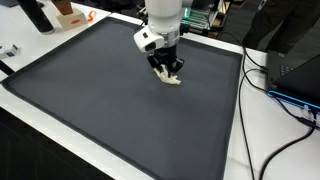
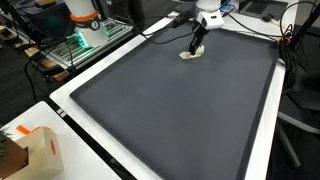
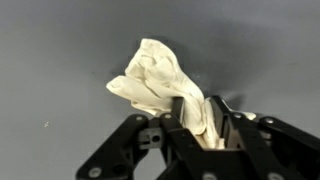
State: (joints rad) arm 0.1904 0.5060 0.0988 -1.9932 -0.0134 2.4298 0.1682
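A crumpled cream-white cloth [image 3: 152, 78] lies on the dark grey mat [image 3: 60, 50]. My gripper [image 3: 197, 112] reaches down onto it, and its two black fingers [image 3: 178, 112] pinch a fold of the cloth between them. In both exterior views the arm stands upright over the far part of the mat, with the gripper [image 1: 167, 70] [image 2: 194, 48] low on the small pale cloth [image 1: 172, 78] [image 2: 187, 55].
The mat [image 1: 120, 110] sits in a white-edged table [image 2: 70, 100]. Cables [image 1: 280, 100] trail over the table's side. A cardboard box [image 2: 35, 150] stands at one corner. Equipment and clutter [image 2: 85, 25] line the far edge.
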